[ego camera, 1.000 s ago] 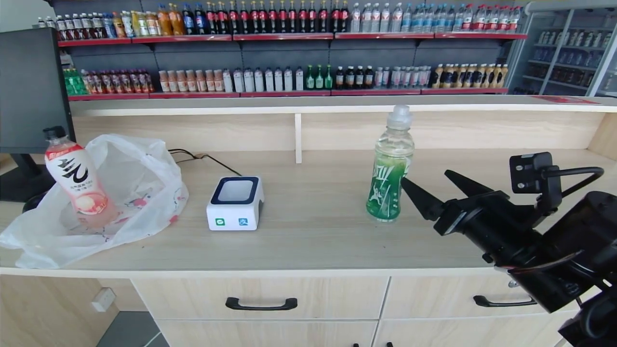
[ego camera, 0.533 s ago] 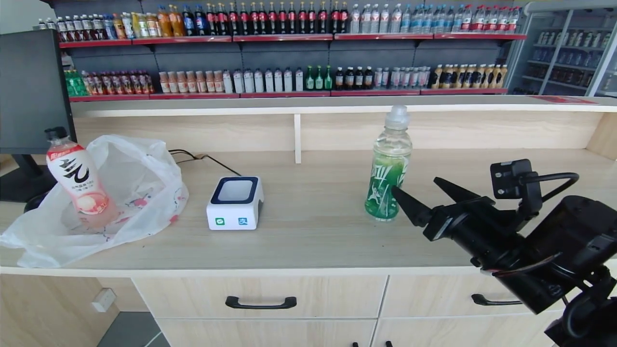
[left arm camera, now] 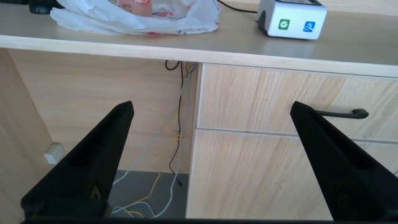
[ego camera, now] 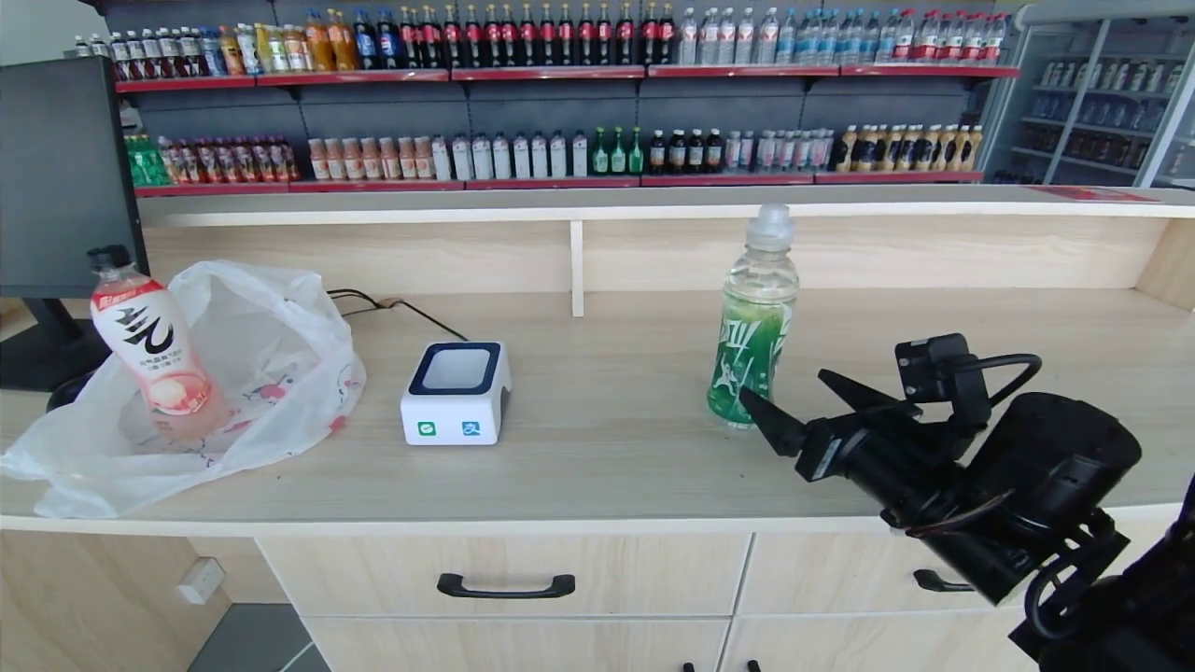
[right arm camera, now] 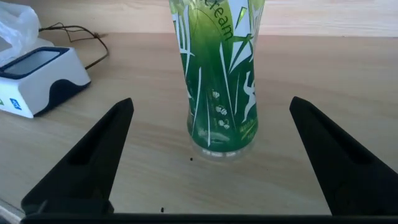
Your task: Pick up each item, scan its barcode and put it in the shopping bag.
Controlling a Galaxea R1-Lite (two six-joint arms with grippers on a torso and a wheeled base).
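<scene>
A green-labelled bottle (ego camera: 754, 322) with a clear cap stands upright on the wooden counter (ego camera: 607, 448), right of the middle. My right gripper (ego camera: 798, 401) is open just in front of it and to its right, fingers pointing at its base; the bottle (right arm camera: 219, 81) stands ahead of the gap between the fingers, untouched. A pink-labelled bottle (ego camera: 149, 345) stands inside the white plastic shopping bag (ego camera: 261, 373) at the counter's left. The white barcode scanner (ego camera: 456, 392) sits between bag and green bottle. My left gripper (left arm camera: 208, 165) hangs open below the counter edge, facing the drawers (left arm camera: 280, 112).
A dark monitor (ego camera: 56, 177) stands at the far left behind the bag. A black cable (ego camera: 392, 308) runs from the scanner to the back wall of the counter. A raised wooden ledge (ego camera: 653, 210) borders the back. Shelves of bottles (ego camera: 560, 93) fill the room behind.
My right gripper has moved left and lower, closing in on the green bottle's base. The bottles, bag and scanner have stayed put.
</scene>
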